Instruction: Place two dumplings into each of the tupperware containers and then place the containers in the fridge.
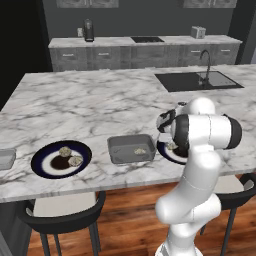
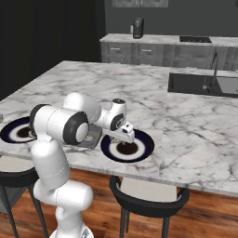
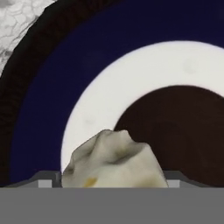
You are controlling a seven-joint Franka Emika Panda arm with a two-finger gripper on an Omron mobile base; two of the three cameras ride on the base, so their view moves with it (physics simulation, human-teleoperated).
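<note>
- Right, gripper (image 2: 127, 135) is down low over the near blue plate (image 2: 146, 142); jaws stand apart, one either side of a dumpling (image 3: 114, 159), can't tell whether they clamp it.
- That dumpling sits on the plate's white ring beside the dark sauce blob (image 3: 183, 131).
- Tupperware container (image 1: 131, 149) is left of that plate, one dumpling inside.
- Far-left plate (image 1: 61, 159) holds two more.

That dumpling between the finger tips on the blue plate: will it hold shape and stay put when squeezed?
The dumpling looks lumpy and folded, so probably soft, denting under pressure. Its rounded sides may slip from the gripper. Small, likely light.
</note>
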